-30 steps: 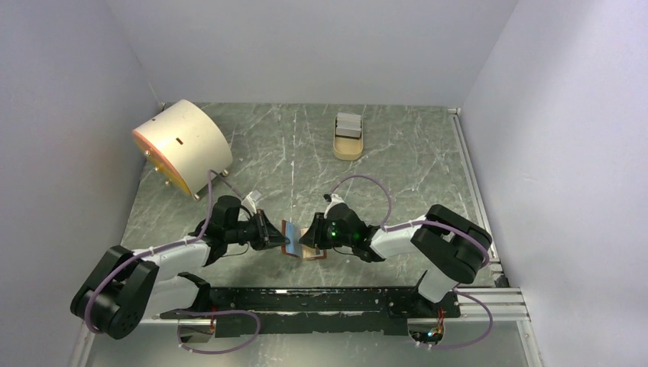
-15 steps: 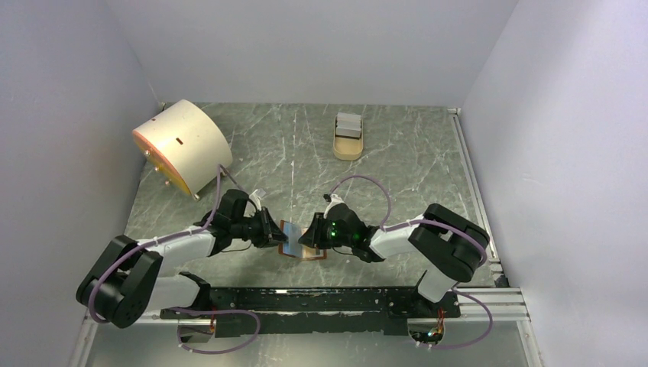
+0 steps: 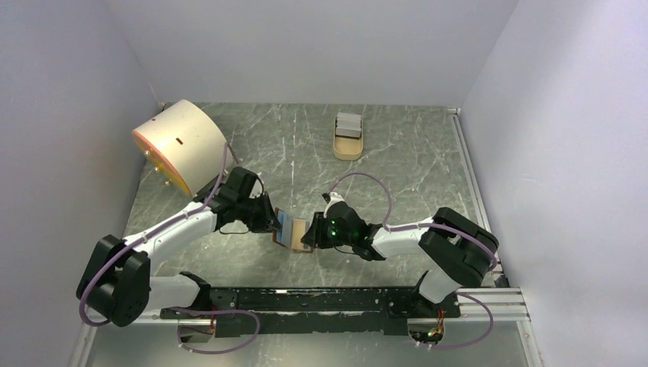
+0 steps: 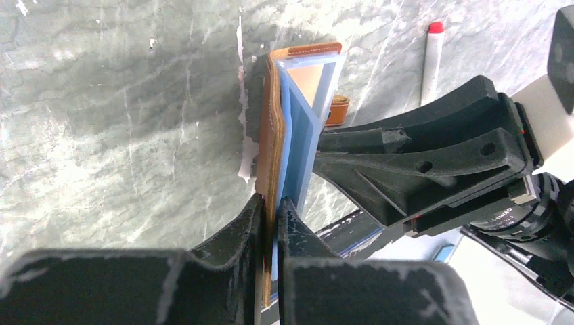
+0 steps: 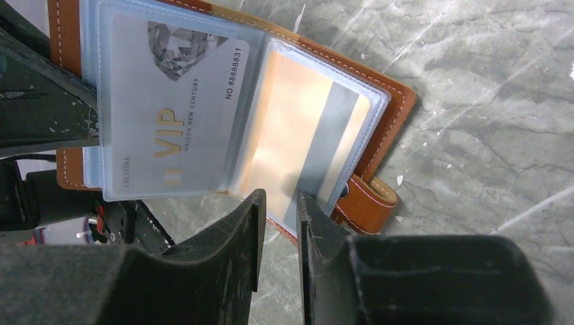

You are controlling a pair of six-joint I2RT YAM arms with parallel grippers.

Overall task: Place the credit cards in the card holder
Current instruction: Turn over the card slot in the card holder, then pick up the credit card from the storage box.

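Card holder (image 4: 271, 135) open, 2 credit cards (image 5: 172, 101) sleeved; left end effector (image 4: 269, 210) pinching it, right end effector (image 5: 279, 203) part open at it.

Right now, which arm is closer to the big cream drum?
Left. The left arm reaches just right of the drum, its jaws shut on the card holder; the right arm's jaws are part open at the holder's far side, farther from the drum.
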